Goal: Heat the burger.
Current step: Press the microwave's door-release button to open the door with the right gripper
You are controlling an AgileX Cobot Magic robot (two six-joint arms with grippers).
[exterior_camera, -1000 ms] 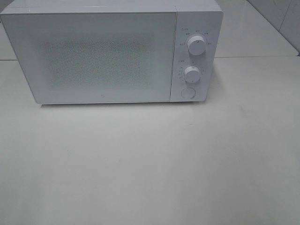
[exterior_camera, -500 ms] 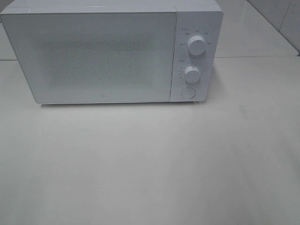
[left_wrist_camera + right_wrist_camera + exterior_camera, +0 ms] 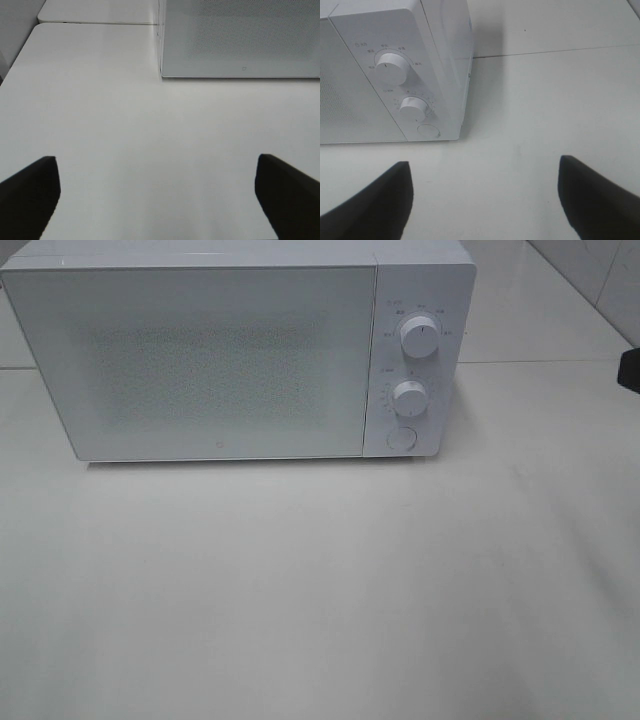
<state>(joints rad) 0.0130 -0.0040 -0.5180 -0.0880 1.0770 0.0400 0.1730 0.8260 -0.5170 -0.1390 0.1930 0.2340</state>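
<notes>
My left hand (image 3: 155, 167) is spread wide with nothing between its two dark fingers (image 3: 30, 195), only bare counter (image 3: 100, 100) under it. It hangs well above the near left part of the counter, facing the left front corner of the microwave (image 3: 240, 40). My right hand (image 3: 484, 170) is also wide apart and empty. It sits near the counter's right edge, pointed at the bare counter just right of the microwave. From the high camera I catch only a dark shape (image 3: 630, 370) at the right border, which I take to be part of that arm.

The microwave stands toward the far edge of the counter, left of the middle, and its door (image 3: 200, 360) is fully shut. On the panel at its right are an upper knob (image 3: 419, 336), a lower knob (image 3: 410, 397) and a round button (image 3: 400, 438) below them. The knob markings are too small for me to read a setting.

I cannot find the burger in any view. It is not on the visible counter and not in either hand. The speckled door shows nothing behind it, so I cannot tell whether it is inside.

My judgement is that little is settled. If the burger is already inside, what is left is setting the knobs, most likely with the right hand. If not, it must first be found, the door opened, the burger loaded and the door closed.
</notes>
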